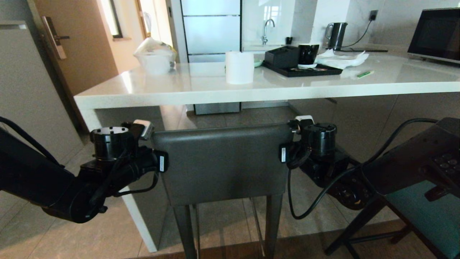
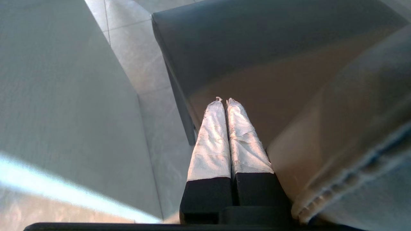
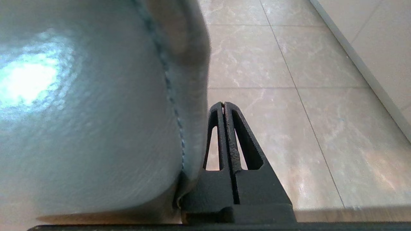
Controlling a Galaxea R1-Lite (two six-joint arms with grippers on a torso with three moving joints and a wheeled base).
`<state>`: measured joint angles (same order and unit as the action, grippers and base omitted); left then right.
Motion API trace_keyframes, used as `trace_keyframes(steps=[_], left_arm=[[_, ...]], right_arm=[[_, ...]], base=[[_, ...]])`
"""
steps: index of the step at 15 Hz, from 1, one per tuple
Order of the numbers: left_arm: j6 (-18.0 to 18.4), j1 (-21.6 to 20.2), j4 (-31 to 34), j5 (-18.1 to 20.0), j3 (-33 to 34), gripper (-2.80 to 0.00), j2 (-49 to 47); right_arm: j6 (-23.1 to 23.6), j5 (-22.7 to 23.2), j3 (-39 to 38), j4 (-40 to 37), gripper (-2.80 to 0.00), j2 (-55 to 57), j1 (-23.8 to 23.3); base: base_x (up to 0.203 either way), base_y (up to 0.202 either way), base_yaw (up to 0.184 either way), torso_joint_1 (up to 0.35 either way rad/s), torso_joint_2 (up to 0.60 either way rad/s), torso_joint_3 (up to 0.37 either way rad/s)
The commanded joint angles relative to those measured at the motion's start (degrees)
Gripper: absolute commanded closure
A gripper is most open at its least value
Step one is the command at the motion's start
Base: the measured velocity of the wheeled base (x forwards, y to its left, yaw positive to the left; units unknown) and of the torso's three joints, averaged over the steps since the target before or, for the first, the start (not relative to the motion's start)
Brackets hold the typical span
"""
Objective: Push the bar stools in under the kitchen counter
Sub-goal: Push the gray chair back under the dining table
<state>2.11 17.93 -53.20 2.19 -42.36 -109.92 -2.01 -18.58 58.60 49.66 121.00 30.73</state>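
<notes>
Beside both closed grippers (image 2: 226, 101) (image 3: 223, 104) — grey leather stool's (image 1: 222, 163) rectangular back.

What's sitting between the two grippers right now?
In the head view, the dark grey leather stool's rectangular back fills the stretch: the shut left gripper sits at its left top corner, the shut right gripper at its right top corner.

The grey stool (image 1: 222, 162) is placed before the tabletop (image 1: 201, 86), flanked by the left gripper (image 1: 143, 128) and right gripper (image 1: 301, 122), with the teal stool (image 1: 427, 216) set to its right.
</notes>
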Motion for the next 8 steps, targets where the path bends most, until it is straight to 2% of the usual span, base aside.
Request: trace_keyframes(steps=[1, 6, 8], left_arm=[[0.00, 0.18, -0.50, 0.09, 0.00, 0.00, 0.41], [0.00, -0.09, -0.68, 0.09, 0.09, 0.00, 0.41], [0.03, -0.52, -0.68, 0.03, 0.27, 0.00, 0.34]], right_arm=[[-0.01, -0.14, -0.17, 0.17, 0.00, 0.11, 0.15], [-0.01, -0.49, -0.23, 0.26, 0.00, 0.20, 0.38], [0.07, -0.49, -0.15, 0.26, 0.00, 0.28, 0.61]], base=[[0.189, 0.000, 0.003, 0.004, 0.01, -0.001], [0.182, 0.000, 0.002, 0.004, 0.00, 0.003], [0.045, 0.000, 0.000, 0.005, 0.00, 0.001]])
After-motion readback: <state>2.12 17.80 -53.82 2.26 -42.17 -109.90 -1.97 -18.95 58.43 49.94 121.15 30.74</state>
